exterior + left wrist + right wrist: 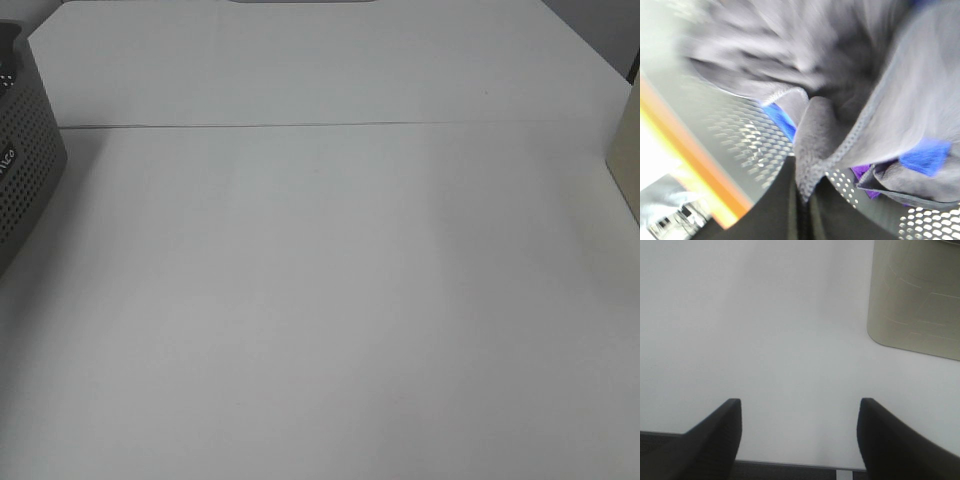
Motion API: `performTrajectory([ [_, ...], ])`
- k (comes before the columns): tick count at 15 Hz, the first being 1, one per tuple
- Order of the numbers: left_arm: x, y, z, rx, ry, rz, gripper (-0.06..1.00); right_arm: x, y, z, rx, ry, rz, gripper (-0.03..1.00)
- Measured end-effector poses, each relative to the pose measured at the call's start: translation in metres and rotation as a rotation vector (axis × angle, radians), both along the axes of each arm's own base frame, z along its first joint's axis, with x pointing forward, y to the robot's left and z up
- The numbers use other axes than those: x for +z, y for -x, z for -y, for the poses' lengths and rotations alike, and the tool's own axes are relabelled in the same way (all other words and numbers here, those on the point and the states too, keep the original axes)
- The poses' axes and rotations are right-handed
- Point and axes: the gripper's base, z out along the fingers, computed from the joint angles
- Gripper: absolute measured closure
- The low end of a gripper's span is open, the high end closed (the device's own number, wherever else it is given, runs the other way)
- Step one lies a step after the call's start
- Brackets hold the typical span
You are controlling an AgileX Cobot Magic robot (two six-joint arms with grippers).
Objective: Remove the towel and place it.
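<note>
The towel [840,75], dark and fuzzy with a hemmed edge, lies bunched inside the grey perforated basket [740,135] and fills the blurred left wrist view. My left gripper [803,200] is shut on a fold of the towel, with its jaws together. My right gripper [800,415] is open and empty over bare white table [765,330]. In the exterior high view only the basket's corner [25,150] shows at the left edge. The towel and both grippers are out of that view.
A beige container [915,295] stands near my right gripper and shows at the right edge of the exterior high view [625,150]. Blue [925,157] and purple [862,172] bits of cloth show among the towel's folds. A seam [330,125] crosses the white table.
</note>
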Motion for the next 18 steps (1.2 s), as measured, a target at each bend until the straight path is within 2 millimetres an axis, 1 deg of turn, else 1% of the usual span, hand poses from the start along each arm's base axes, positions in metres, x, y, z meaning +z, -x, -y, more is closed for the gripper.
performTrajectory([
  [1, 0.024, 0.004, 0.015, -0.027, 0.002, 0.068, 0.94, 0.000, 0.000, 0.000, 0.000, 0.000, 0.000, 0.31],
  [3, 0.070, 0.021, 0.042, -0.072, 0.009, 0.199, 0.94, 0.000, 0.000, 0.000, 0.000, 0.000, 0.000, 0.31],
  [4, 0.079, 0.025, 0.046, -0.077, 0.012, 0.225, 0.94, 0.000, 0.000, 0.000, 0.000, 0.000, 0.000, 0.31],
  [5, 0.097, 0.036, 0.058, -0.090, 0.020, 0.282, 0.94, 0.000, 0.000, 0.000, 0.000, 0.000, 0.000, 0.31],
  [6, 0.130, 0.062, 0.083, -0.145, 0.033, 0.373, 0.94, 0.000, 0.000, 0.000, 0.000, 0.000, 0.000, 0.31],
  [8, 0.153, 0.088, 0.114, -0.211, 0.075, 0.449, 0.94, 0.000, 0.000, 0.000, 0.000, 0.000, 0.000, 0.31],
  [9, 0.159, 0.095, 0.122, -0.229, 0.092, 0.471, 0.94, 0.000, 0.000, 0.000, 0.000, 0.000, 0.000, 0.31],
  [11, 0.180, 0.121, 0.148, -0.305, 0.141, 0.555, 0.94, 0.000, 0.000, 0.000, 0.000, 0.000, 0.000, 0.31],
  [12, 0.185, 0.130, 0.161, -0.353, 0.156, 0.572, 0.94, 0.000, 0.000, 0.000, 0.000, 0.000, 0.000, 0.31],
  [13, 0.188, 0.137, 0.173, -0.396, 0.171, 0.579, 0.94, 0.000, 0.000, 0.000, 0.000, 0.000, 0.000, 0.31],
  [14, 0.188, 0.139, 0.180, -0.419, 0.177, 0.577, 0.94, 0.000, 0.000, 0.000, 0.000, 0.000, 0.000, 0.31],
  [15, 0.186, 0.146, 0.203, -0.498, 0.196, 0.567, 0.94, 0.000, -0.001, 0.000, 0.002, -0.002, -0.004, 0.31],
  [16, 0.186, 0.150, 0.213, -0.529, 0.213, 0.565, 0.94, 0.001, -0.004, -0.002, 0.016, -0.009, -0.019, 0.31],
  [18, 0.185, 0.164, 0.240, -0.551, 0.305, 0.553, 0.94, 0.014, -0.023, -0.015, 0.139, -0.068, -0.009, 0.31],
])
